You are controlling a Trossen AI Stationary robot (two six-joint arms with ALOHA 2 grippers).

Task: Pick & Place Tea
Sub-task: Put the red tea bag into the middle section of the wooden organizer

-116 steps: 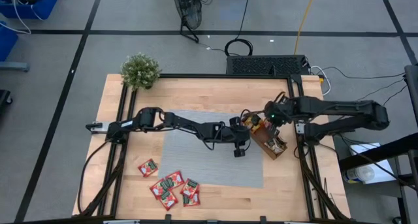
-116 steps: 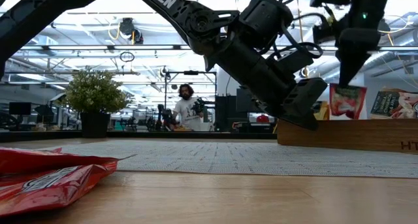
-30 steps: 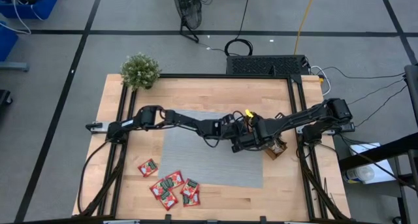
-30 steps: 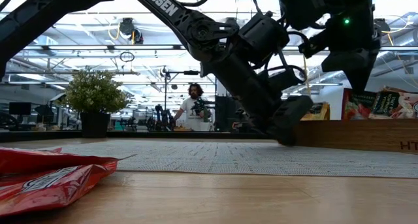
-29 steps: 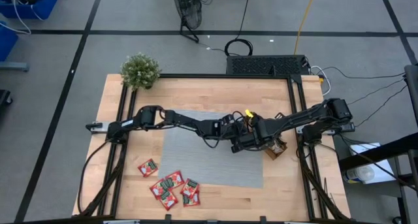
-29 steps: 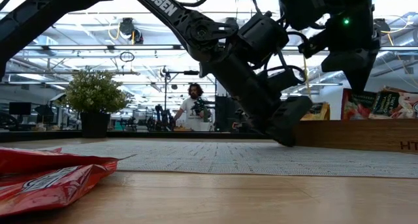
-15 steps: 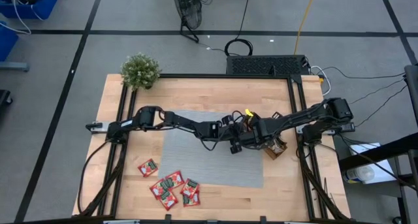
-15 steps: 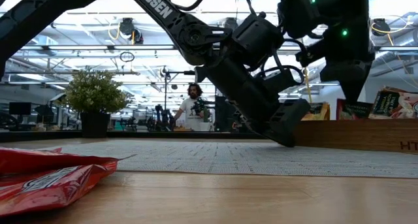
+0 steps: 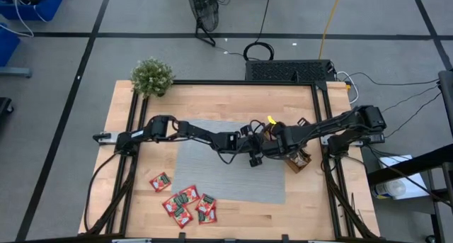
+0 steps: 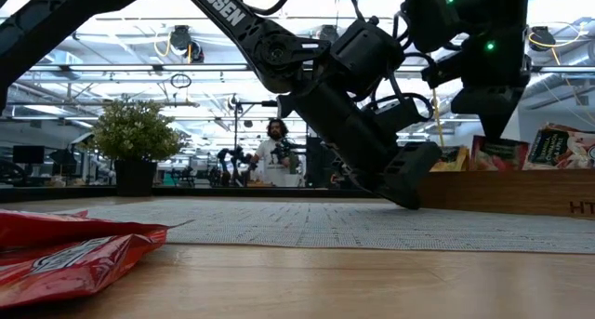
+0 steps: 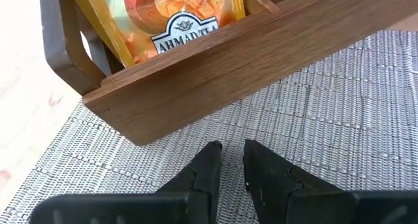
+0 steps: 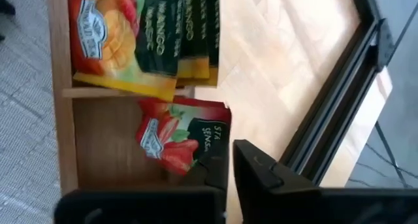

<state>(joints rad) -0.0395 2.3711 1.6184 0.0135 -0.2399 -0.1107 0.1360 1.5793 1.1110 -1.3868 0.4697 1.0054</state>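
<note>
- Tea sachets sit in two places for you: a loose red cluster (image 9: 185,204) on the bare wood at the counter's near-left, and more standing in the wooden tray (image 9: 294,156) at the grey mat's right edge.
- Counter (image 9: 212,101): light wood in a black frame, with a potted plant (image 9: 151,77) at its far-left corner.
- Grey mat (image 9: 212,176) covers the middle of the counter.
- Left arm reaches across the mat. Your left tool (image 11: 232,160) is low over the weave, just beside the tray's wooden wall, its fingers (image 11: 208,165) nearly together with a thin gap and nothing between them.
- Right arm comes in from the right. Your right tool (image 12: 230,164) hangs over the tray, its fingers pressed together and pinching nothing that you can see.
- Tray contents from the right wrist view: a red strawberry sachet (image 12: 179,140) leaning in one compartment, and yellow-and-dark-green mango sachets (image 12: 147,34) packed in the next.
- Left wrist view shows an orange-yellow sachet (image 11: 171,15) upright in the end compartment.
</note>
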